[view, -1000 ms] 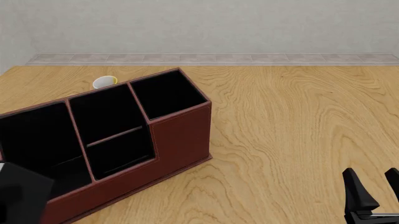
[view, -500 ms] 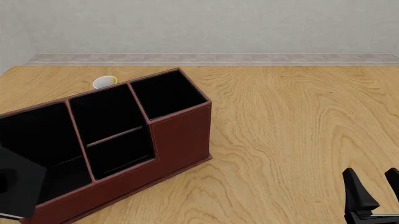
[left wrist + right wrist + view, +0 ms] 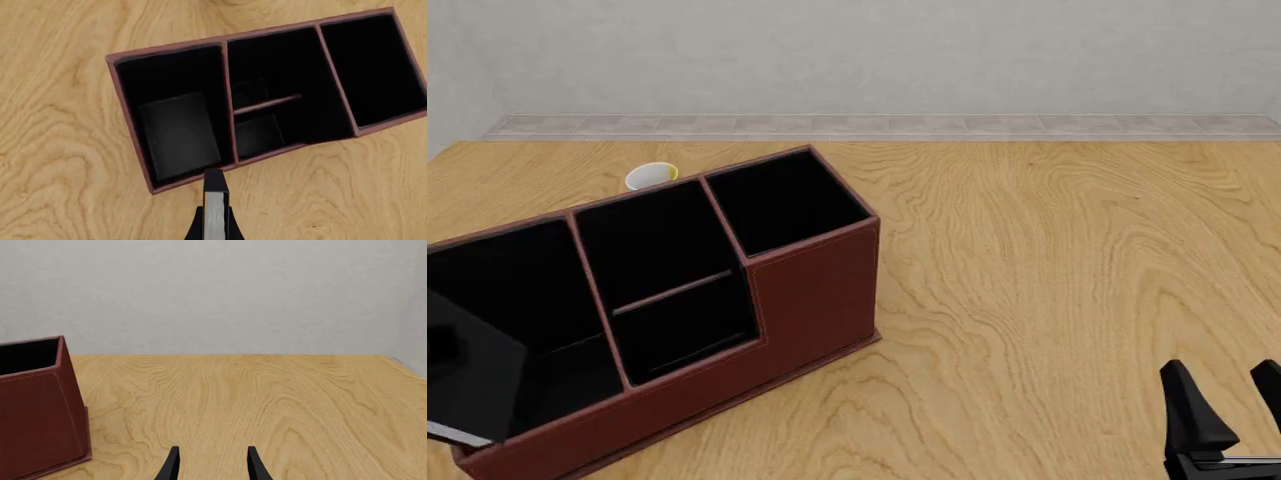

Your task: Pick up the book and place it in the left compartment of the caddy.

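Observation:
The reddish-brown caddy [image 3: 817, 285] stands at an angle on the left of the table, and the left wrist view shows it from above [image 3: 133, 145]. Its left compartment [image 3: 521, 290] is wide and black inside [image 3: 177, 117]. My left gripper [image 3: 215, 231] is shut on the book [image 3: 215, 207], held edge-on with the white page edge toward the camera. The book's far end is over the caddy's low front wall, near the divider. In the front view the book [image 3: 470, 375] hangs over the left compartment's front corner and hides the gripper. My right gripper [image 3: 1236, 410] is open and empty [image 3: 210, 462].
A small white cup with a yellow inside [image 3: 651, 177] stands behind the caddy. The middle cell has a crossbar [image 3: 267, 104]. A grey wall [image 3: 854, 60] closes the far edge of the table. The right gripper hovers near the front right of the table.
The book has moved up and forward at the left edge of the front view, from in front of the caddy to over the left compartment's front corner. The right arm has not moved.

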